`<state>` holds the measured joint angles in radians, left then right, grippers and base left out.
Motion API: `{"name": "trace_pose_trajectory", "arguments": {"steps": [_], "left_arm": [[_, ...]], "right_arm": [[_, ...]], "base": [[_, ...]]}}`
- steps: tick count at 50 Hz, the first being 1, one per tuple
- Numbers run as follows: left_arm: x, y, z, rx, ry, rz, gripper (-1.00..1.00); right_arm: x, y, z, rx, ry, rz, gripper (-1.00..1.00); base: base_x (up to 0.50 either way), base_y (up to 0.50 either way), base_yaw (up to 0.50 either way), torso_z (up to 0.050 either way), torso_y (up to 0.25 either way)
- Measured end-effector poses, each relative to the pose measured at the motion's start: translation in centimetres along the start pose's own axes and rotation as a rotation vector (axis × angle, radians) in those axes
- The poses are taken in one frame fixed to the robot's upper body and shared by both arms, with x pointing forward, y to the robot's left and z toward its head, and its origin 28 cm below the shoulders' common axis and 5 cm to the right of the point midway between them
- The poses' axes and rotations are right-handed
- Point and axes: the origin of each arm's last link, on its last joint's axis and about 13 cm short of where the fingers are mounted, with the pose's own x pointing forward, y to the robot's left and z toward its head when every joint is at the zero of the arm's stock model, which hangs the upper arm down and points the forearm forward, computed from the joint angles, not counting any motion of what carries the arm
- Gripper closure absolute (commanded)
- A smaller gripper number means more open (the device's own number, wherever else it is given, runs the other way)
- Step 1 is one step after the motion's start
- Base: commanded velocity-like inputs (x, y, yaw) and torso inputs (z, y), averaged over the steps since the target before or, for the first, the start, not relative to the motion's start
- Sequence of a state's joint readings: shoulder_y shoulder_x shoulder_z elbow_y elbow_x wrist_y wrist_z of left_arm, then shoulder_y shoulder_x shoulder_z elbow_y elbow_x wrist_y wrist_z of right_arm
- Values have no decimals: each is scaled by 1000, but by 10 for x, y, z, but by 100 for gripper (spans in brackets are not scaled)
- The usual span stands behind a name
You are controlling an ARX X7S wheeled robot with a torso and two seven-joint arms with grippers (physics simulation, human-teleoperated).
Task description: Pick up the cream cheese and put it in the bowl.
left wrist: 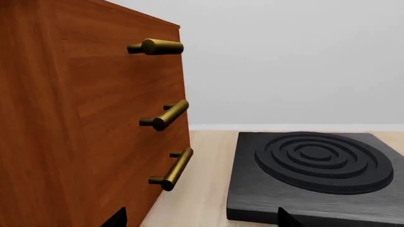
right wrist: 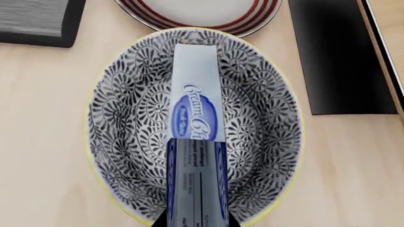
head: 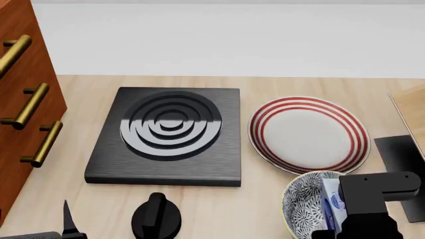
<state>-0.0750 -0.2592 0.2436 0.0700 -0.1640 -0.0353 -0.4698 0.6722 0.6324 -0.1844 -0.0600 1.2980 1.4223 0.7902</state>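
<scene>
Cheese [right wrist: 197, 142] hangs over the bowl [right wrist: 120, 142] in our right gripper [right wrist: 197, 222], seemingly clamped on it; next we release.

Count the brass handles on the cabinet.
3, stacked in a column on the cabinet front: top handle, middle handle, bottom handle. Both views crop the cabinet, so others may lie out of frame.
</scene>
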Motion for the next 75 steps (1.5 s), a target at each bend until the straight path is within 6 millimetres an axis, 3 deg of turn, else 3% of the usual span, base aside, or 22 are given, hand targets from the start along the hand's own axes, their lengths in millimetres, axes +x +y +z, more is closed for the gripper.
{"name": "trace_pose_trajectory", "arguments": {"steps": [73, 74, 75], "left_arm": [[0, 0, -1, 2, 0, 1, -100], [0, 0, -1, 2, 0, 1, -100], [0, 0, -1, 3, 0, 1, -100]], "right_arm": [[6, 2, -2, -37, 23, -26, 100], [6, 2, -2, -37, 23, -27, -100], [6, 2, -2, -38, 22, -28, -100]], "base": [[0, 0, 0, 0, 0], [0, 0, 0, 0, 10], [0, 0, 0, 0, 0]]}}
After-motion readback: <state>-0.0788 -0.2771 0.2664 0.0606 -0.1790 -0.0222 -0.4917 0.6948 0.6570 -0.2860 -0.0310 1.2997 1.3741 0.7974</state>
